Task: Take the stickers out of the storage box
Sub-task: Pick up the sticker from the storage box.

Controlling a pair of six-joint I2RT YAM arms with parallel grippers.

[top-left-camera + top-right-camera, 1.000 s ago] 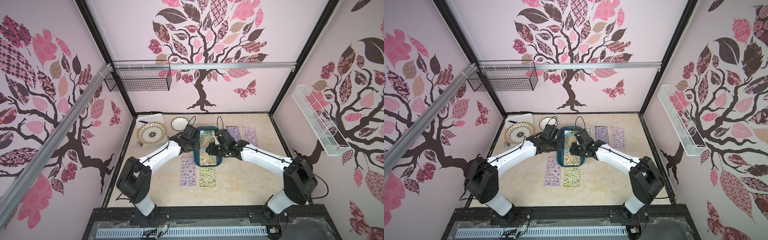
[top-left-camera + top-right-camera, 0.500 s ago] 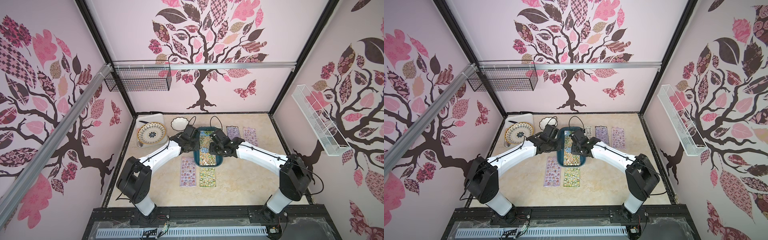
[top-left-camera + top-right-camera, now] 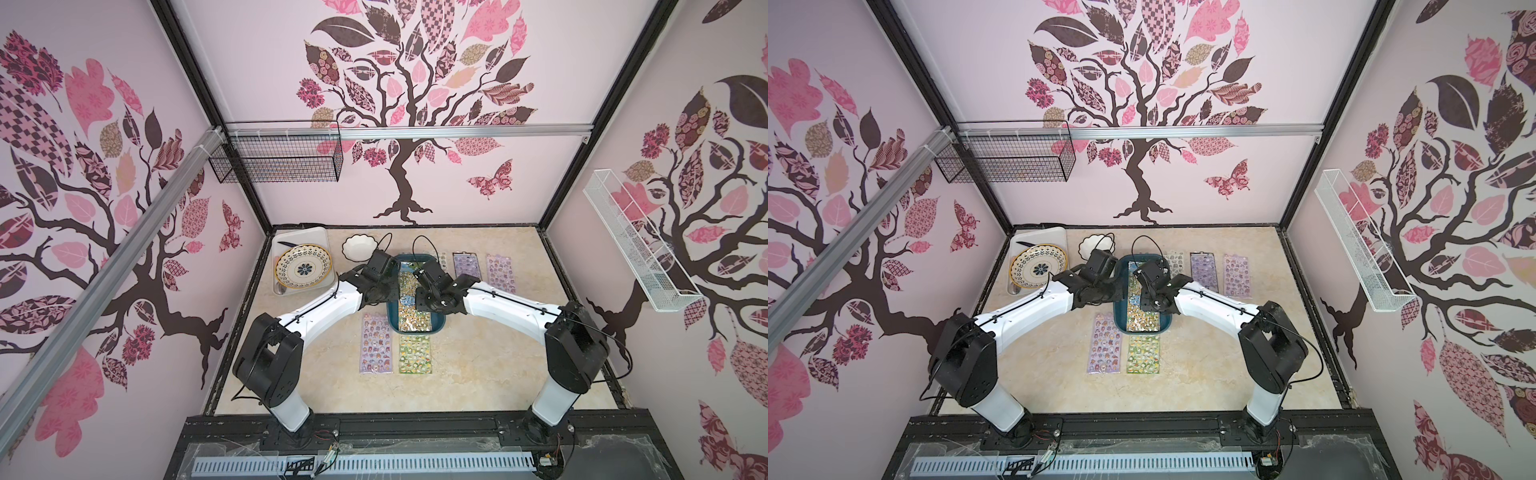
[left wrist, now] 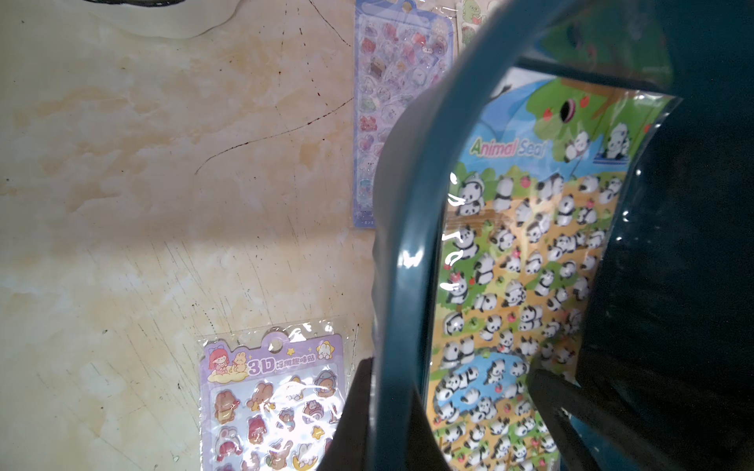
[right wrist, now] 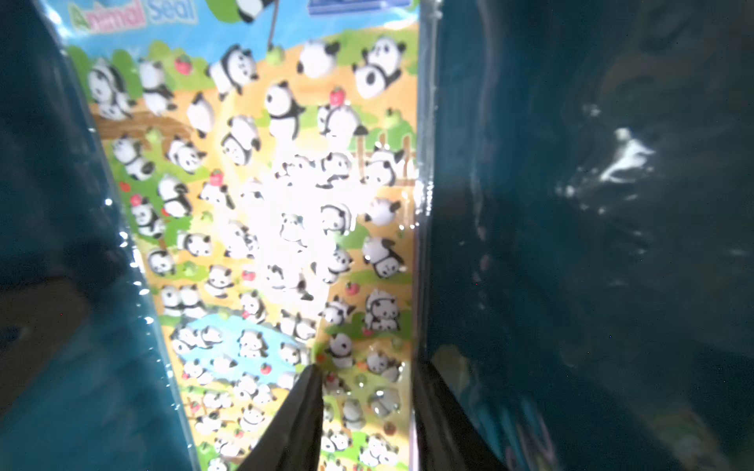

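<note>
The dark teal storage box (image 3: pixel 434 329) stands at the middle of the table between both arms. A panda sticker sheet (image 4: pixel 522 265) lies on top inside it, seen close up in the right wrist view (image 5: pixel 265 163). My left gripper (image 4: pixel 387 407) is shut on the box's left wall (image 4: pixel 408 244). My right gripper (image 5: pixel 367 391) is down inside the box, open, its two fingers standing on either side of the panda sheet's edge. Other stickers lie on the table: a purple sheet (image 3: pixel 376 349) and a green one (image 3: pixel 414 353) in front of the box, two purple ones (image 3: pixel 467 266) behind to the right.
A white tray (image 3: pixel 305 232) with a patterned plate (image 3: pixel 303 272) stands at the back left. Beside it is a white scalloped bowl (image 3: pixel 359 247), close to my left wrist. Another sheet (image 3: pixel 500 272) lies near the back right. A wire basket (image 3: pixel 282 158) hangs on the wall.
My right gripper has shifted a little leftward over the box's inside. The left arm and the box have stayed where they were.
</note>
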